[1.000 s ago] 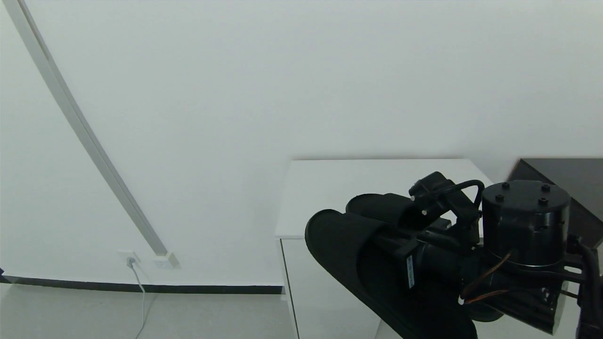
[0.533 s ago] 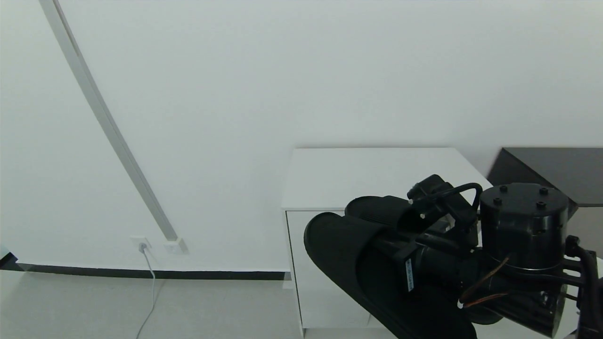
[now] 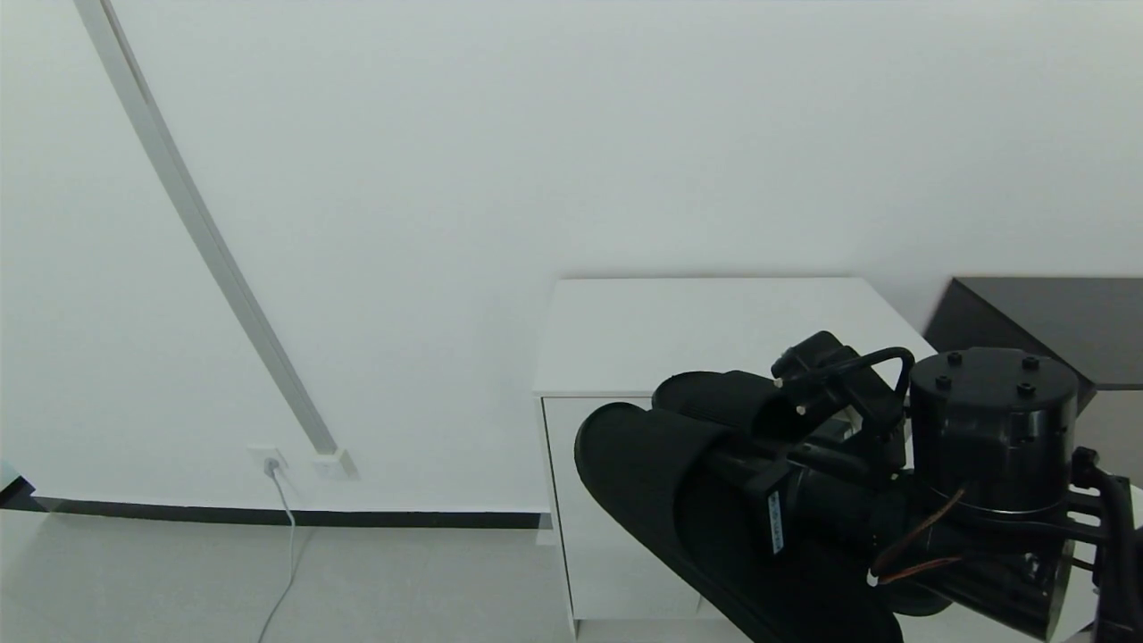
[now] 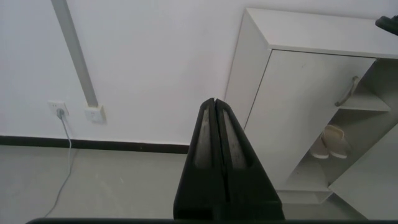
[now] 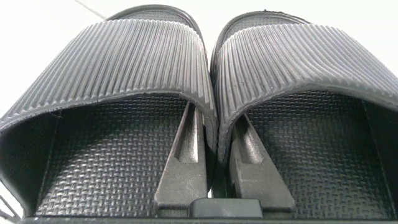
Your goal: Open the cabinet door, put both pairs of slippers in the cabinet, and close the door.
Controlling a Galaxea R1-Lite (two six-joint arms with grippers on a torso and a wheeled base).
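The white wall (image 3: 571, 134) stands behind the white cabinet (image 3: 696, 330) and runs on past its side. The cabinet's door (image 4: 311, 118) is swung open, baring the shelves. My right gripper (image 5: 216, 163) holds the black slippers (image 3: 643, 464) up in front of the cabinet, level with its top edge. One finger sits inside each slipper, and the jaws are clamped on the two inner strap walls pressed between them. My left gripper (image 4: 214, 155) hangs out to the side of the cabinet, facing the wall, jaws pressed flat together with nothing in them. A pale pair of slippers (image 4: 333, 142) lies on a shelf inside the cabinet. A wall socket (image 3: 266, 463) sits low on the wall, well apart from the cabinet.
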